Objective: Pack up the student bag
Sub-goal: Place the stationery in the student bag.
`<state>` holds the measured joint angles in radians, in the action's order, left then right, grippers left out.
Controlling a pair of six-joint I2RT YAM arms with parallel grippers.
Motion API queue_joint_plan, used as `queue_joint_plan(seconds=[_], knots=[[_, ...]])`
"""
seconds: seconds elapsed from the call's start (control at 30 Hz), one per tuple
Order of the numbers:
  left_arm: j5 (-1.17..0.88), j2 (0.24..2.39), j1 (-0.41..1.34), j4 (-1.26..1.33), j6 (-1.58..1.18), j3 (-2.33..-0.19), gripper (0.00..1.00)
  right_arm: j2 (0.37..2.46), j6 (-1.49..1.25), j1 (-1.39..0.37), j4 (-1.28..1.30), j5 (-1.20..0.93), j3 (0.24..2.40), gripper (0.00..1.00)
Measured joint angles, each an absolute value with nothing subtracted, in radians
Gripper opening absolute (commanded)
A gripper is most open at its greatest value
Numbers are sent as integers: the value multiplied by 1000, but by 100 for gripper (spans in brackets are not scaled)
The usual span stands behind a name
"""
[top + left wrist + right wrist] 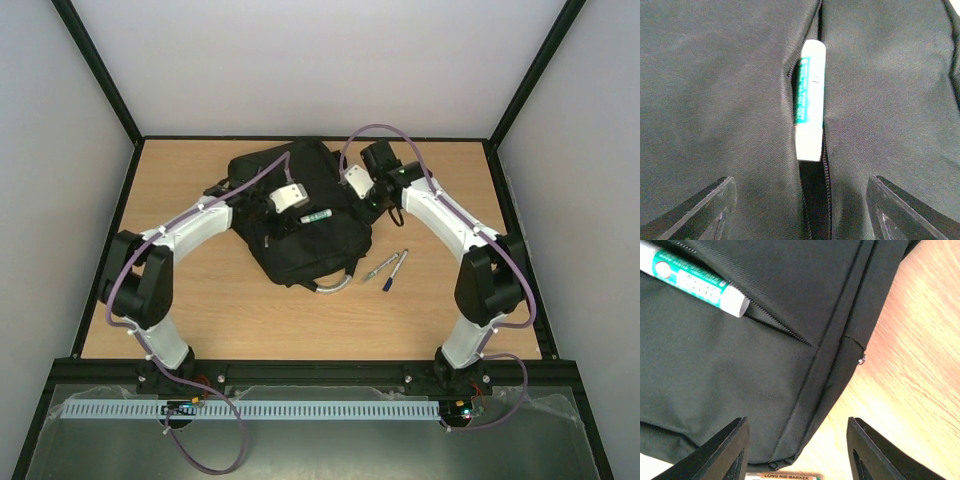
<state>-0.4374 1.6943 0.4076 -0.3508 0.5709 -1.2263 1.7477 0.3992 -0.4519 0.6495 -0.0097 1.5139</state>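
Observation:
The student bag (290, 245) lies flat in the middle of the wooden table, a black backpack with its grey handle (336, 286) toward the near side. A white marker with a green label (316, 215) lies partway in the bag's open zip pocket (815, 200), one end still sticking out (810, 100). My left gripper (293, 197) hovers over that pocket, open, with the marker just ahead of its fingertips (715, 200). My right gripper (358, 183) is open above the bag's right corner (805, 440), which lies between its fingers (730, 450) without being pinched.
Two pens (380, 267) (397, 268) lie on the bare wood right of the bag's handle. A label reading "LONG NIB MARKER" (785, 476) shows at the bottom edge of the right wrist view. A small zip pull (861, 359) hangs at the bag's side.

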Motion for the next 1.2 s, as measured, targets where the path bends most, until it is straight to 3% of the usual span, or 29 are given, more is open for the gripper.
queue_joint_plan(seconds=[0.2,0.6,0.83,1.2], knots=[[-368,1755,437,-336,596,-1241,62,1733,420,-452,649,-27,1487,73],[-269,1771,439,-267,557,-1252,33,1877,503,-460,585,-28,1598,76],[-277,1773,433,-265,543,-1260,6,1993,535,-498,578,-82,1668,79],[-369,1762,402,-263,520,-1263,3,2103,363,-532,515,4,1771,77]])
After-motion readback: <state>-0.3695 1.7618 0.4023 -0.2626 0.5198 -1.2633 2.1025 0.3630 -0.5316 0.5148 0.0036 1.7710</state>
